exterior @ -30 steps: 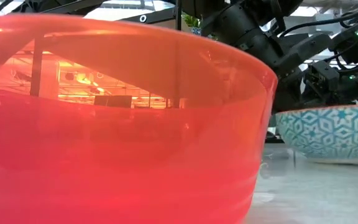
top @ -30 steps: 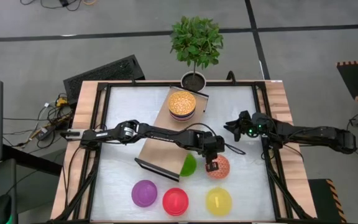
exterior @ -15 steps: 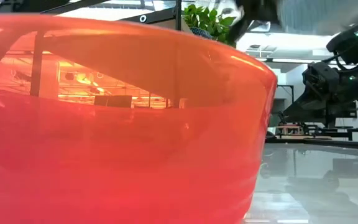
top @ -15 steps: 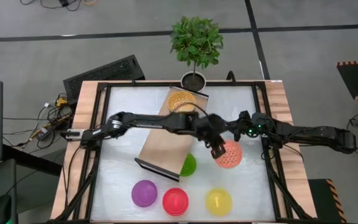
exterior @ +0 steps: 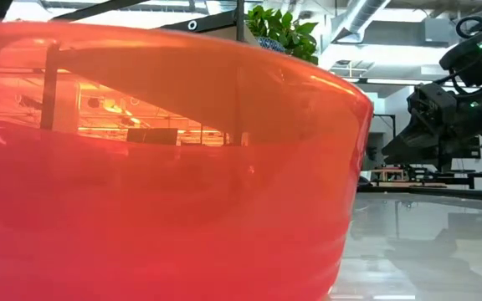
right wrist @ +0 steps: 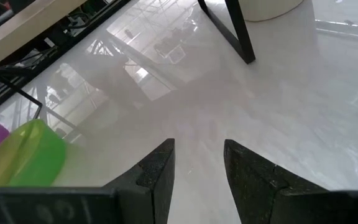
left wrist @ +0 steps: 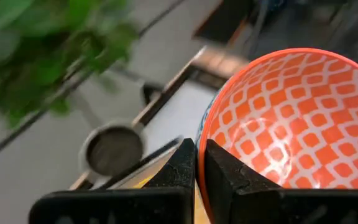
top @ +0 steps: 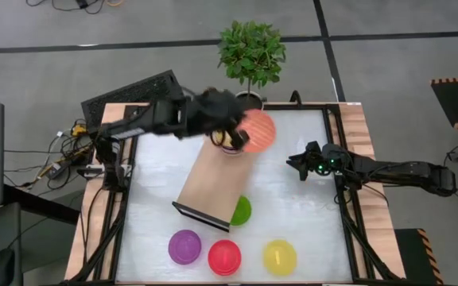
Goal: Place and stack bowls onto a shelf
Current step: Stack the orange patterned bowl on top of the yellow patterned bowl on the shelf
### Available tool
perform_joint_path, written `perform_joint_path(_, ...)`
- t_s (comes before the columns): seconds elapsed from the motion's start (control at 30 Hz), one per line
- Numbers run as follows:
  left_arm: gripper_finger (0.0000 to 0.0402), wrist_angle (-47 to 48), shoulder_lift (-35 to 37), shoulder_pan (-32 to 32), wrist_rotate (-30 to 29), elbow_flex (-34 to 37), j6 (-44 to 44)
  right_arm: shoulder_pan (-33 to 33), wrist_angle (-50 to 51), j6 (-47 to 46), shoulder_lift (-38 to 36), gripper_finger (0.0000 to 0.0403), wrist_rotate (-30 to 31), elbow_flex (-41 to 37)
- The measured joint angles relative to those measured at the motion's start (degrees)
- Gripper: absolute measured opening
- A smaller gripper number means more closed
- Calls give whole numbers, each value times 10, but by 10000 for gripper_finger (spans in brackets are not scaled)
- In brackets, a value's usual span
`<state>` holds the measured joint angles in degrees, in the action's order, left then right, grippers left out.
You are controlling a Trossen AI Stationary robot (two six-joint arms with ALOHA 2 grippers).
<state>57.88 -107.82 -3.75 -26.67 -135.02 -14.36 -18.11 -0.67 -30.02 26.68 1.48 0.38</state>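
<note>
Two arms in play, and the left gripper [top: 241,137] is up at the far end of the shelf [top: 213,179], upper centre of the high view, jaws clamped tight on the rim of the red-white patterned bowl [top: 257,129]. In the left wrist view that bowl [left wrist: 291,118] sits tilted, its rim pinched between the dark fingers [left wrist: 219,171]. Beneath it, a golden bowl [top: 226,141] peeks out on the shelf. The right gripper [top: 299,167] waits at the right side of the table [top: 308,214], jaws parted, holding nothing. Green bowl [top: 242,210] leans beside the shelf's near end; purple bowl [top: 184,246], red bowl [top: 224,257] and yellow bowl [top: 279,257] line the bottom edge.
</note>
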Motion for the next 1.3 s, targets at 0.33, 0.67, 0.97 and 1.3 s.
perform_joint_path(0.33, 0, 108, -2, -137, 138, 30, -5, 0, 0, -8, 0, 164, 0, 0)
perform_joint_path(0.67, 0, 138, -14, -163, 211, 42, -2, 0, 0, -15, 0, 164, 0, 0)
perform_joint_path(0.97, 0, 159, -19, -160, 213, 41, 1, 0, 0, -15, 0, 164, 0, 0)
perform_joint_path(1.3, 0, 167, -31, -162, 240, 41, -1, 0, 0, -15, 0, 164, 0, 0)
